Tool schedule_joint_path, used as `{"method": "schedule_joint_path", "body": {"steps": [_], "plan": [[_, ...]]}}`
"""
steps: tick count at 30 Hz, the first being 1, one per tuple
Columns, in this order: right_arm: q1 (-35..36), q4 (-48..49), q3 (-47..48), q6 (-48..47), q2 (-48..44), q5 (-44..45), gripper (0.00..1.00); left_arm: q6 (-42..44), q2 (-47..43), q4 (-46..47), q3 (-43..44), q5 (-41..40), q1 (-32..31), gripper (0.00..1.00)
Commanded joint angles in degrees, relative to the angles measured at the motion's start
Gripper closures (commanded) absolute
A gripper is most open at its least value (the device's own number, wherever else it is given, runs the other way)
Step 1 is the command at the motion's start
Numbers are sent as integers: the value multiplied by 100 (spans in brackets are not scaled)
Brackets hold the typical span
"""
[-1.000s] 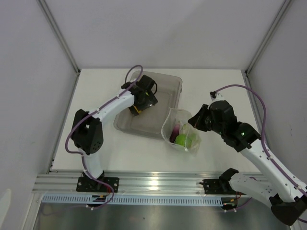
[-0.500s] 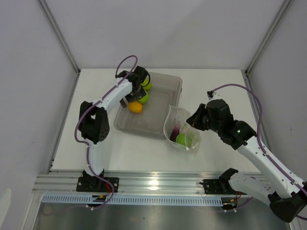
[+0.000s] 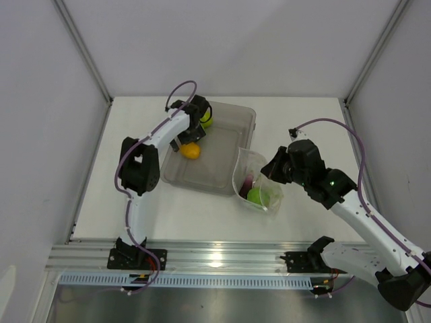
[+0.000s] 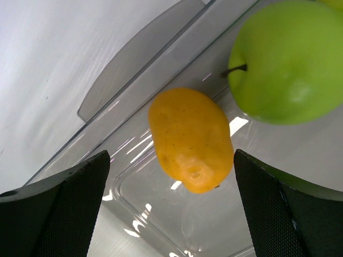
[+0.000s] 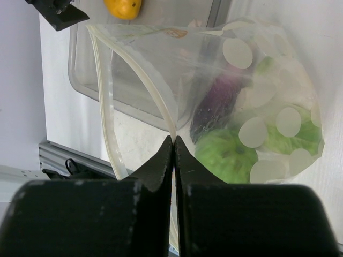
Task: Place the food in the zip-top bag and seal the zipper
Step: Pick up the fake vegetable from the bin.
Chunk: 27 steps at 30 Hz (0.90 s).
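Top view: left arm (image 3: 158,138) reaches over the far-left part of the grey tray (image 3: 225,187). Left jaws are wide open and hold nothing, hanging above the tray. Orange fruit (image 3: 190,151) lies in the tray just near of the jaws, and a green fruit (image 3: 206,120) lies at the tray's far side beside them. Zip-top bag (image 3: 264,176) sits on the tabletop (image 3: 303,118) against the tray's near-right corner, mouth held up and open. Inside it are a green fruit and a purple eggplant piece (image 3: 247,182). Right arm (image 3: 350,208) comes from the right. Right jaws are closed on the bag's right edge.

Left wrist view: the orange fruit sits between the two spread black fingers (image 4: 67,206) and touches neither. A green apple-like fruit (image 4: 286,61) lies just far-right of it, both on the tray floor.

Right wrist view: right jaws are clamped shut on the zipper (image 5: 107,128) strip at the bag mouth. The mouth gapes toward the tray. The bag holds the eggplant piece, a green fruit (image 5: 228,158) and another green piece, blurred behind white dots.
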Motion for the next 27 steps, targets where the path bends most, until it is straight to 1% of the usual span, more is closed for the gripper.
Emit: {"method": "schedule_joint_path", "body": {"steps": [1, 5, 11, 20, 24, 27], "plan": [[16, 225, -21, -38, -7, 27, 100, 129, 158, 47, 366, -46, 41, 2], [16, 226, -47, -12, 2, 18, 100, 111, 282, 108, 401, 6, 41, 2], [7, 182, -47, -21, -42, 62, 100, -56, 545, -181, 674, 41, 41, 1], [-19, 190, -73, -12, -51, 44, 100, -56, 730, -86, 657, 252, 32, 1], [-28, 190, -91, -12, -51, 53, 100, 5, 695, 81, 464, 270, 23, 4], [-37, 182, -91, -12, -42, 53, 100, 49, 607, 257, 305, 235, 6, 10]]}}
